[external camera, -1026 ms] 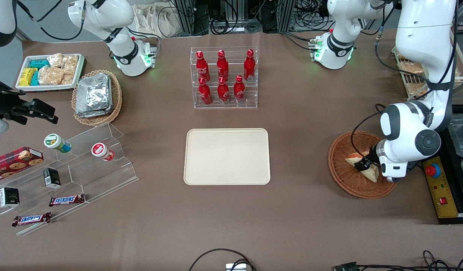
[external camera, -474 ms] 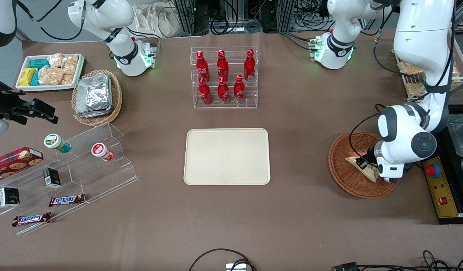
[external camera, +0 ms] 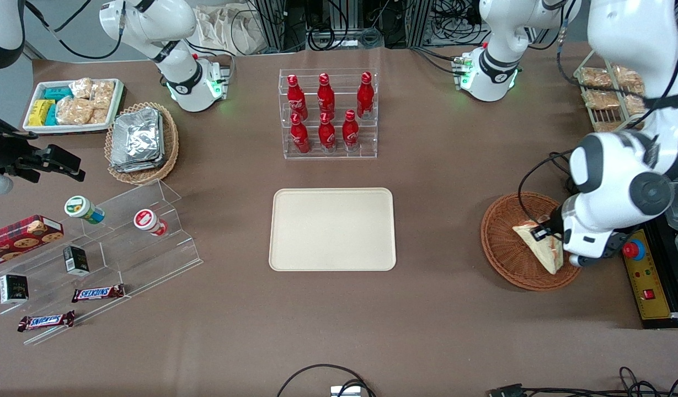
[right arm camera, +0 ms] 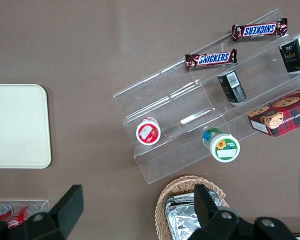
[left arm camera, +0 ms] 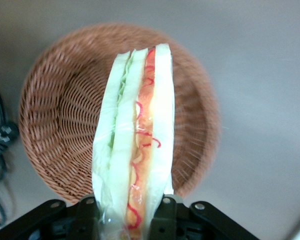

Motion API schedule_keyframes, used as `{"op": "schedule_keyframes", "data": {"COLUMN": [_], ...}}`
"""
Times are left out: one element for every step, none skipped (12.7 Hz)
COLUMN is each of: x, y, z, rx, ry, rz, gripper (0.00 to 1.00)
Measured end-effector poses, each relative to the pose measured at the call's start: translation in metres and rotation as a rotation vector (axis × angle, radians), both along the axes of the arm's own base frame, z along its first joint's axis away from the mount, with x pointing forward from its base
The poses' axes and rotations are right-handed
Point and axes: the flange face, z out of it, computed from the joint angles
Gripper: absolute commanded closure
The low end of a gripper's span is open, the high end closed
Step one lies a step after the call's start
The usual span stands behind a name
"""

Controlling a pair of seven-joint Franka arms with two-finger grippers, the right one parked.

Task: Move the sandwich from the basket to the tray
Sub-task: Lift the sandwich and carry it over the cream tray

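Observation:
My left gripper [external camera: 544, 232] is shut on the sandwich [external camera: 540, 245], a wrapped wedge of pale bread with orange-red and green filling on its edge. It holds the wedge lifted above the round reddish-brown wicker basket [external camera: 504, 259] toward the working arm's end of the table. In the left wrist view the sandwich [left arm camera: 135, 145] stands between the black fingers [left arm camera: 166, 215], with the basket [left arm camera: 60, 120] below it. The cream-beige tray [external camera: 332, 229] lies bare at the table's middle and shows in the right wrist view [right arm camera: 17, 125] too.
A clear rack of red bottles [external camera: 327, 113] stands farther from the front camera than the tray. A clear stepped stand with snacks [external camera: 96, 248], a lighter wicker basket of foil packets [external camera: 141, 142] and a white snack tray [external camera: 74, 105] lie toward the parked arm's end. A yellow control box [external camera: 645, 275] lies beside the basket.
The gripper has risen and shifted slightly toward the working arm's end, lifting the sandwich off the basket floor; the arm's upper links have moved up as well.

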Motion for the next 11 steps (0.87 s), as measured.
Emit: {"op": "schedule_keyframes", "data": {"x": [-0.003,-0.007,-0.011,-0.017,-0.024,-0.034,-0.045,-0.057,-0.066,-0.073,-0.077], "y": [-0.015,-0.037,-0.065,-0.097,-0.131,-0.166,-0.201,-0.237,-0.268,-0.301,-0.333], "z": [0.032,0.062,0.090,0.114,0.131,0.141,0.142,0.134,0.122,0.105,0.083], "rx": [-0.013,-0.024,-0.034,-0.041,-0.048,-0.053,-0.057,-0.063,-0.070,-0.075,-0.083], "ry": [-0.008,-0.002,0.009,0.014,0.014,0.014,0.018,0.035,0.051,0.050,0.045], "rz": [-0.065,-0.130,-0.188,-0.246,-0.307,-0.363,-0.398,-0.404,-0.397,-0.392,-0.388], "gripper": [1.00,1.00,1.00,1.00,1.00,1.00,1.00,1.00,1.00,1.00,1.00]}}
